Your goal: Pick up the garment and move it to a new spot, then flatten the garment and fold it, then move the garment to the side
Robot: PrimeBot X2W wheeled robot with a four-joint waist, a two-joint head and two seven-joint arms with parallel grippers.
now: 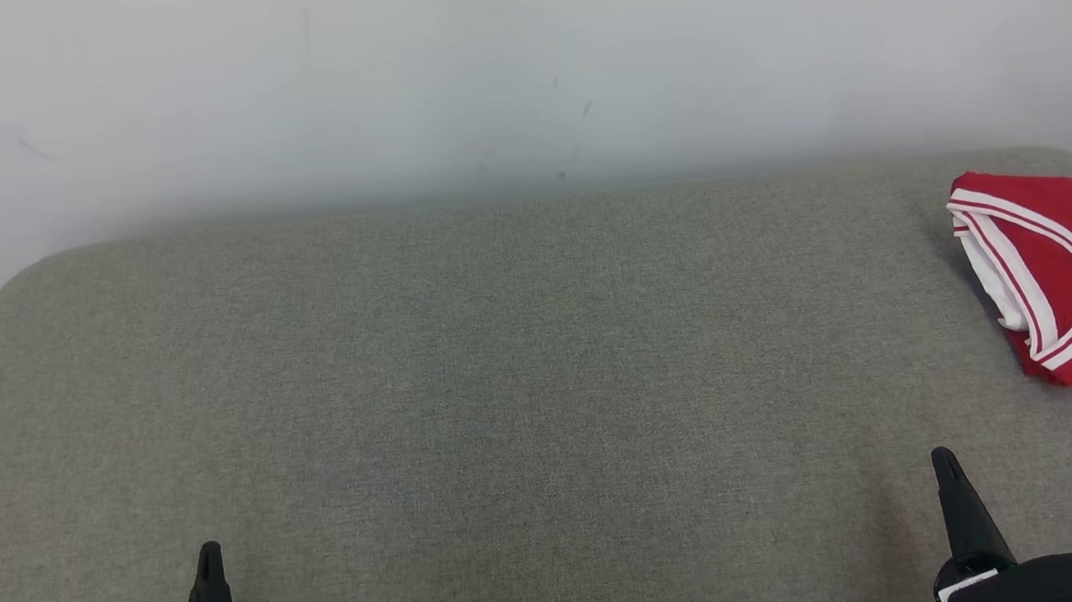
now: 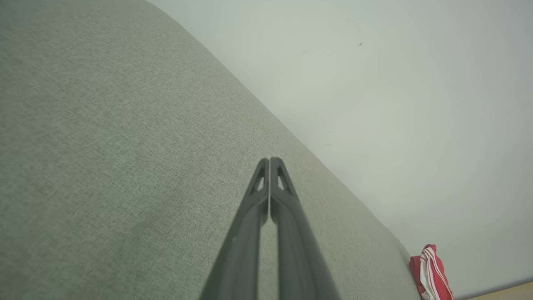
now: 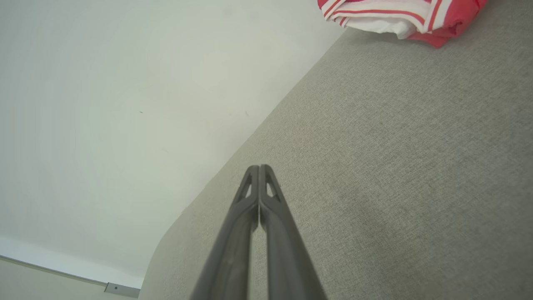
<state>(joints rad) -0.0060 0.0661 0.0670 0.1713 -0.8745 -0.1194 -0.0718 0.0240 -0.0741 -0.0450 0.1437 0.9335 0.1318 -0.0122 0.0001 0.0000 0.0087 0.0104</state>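
The left pincer (image 1: 208, 552) hung at the near left of the grey surface (image 1: 503, 371), fingers pressed together, empty. The right pincer (image 1: 941, 459), at the surface's near right, was equally closed. A careless sweep from it could likely undo the fold or shove the garment off the surface's right end. There, at the far right, lay the red basketball jersey (image 1: 1060, 269), folded compactly, with white-and-red trim showing.

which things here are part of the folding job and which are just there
Part of the job:
- red garment, folded, at the far right of the surface
- left gripper, shut, empty
- right gripper, shut, empty

Just there:
- grey fabric surface, the work top under it all
- white wall behind
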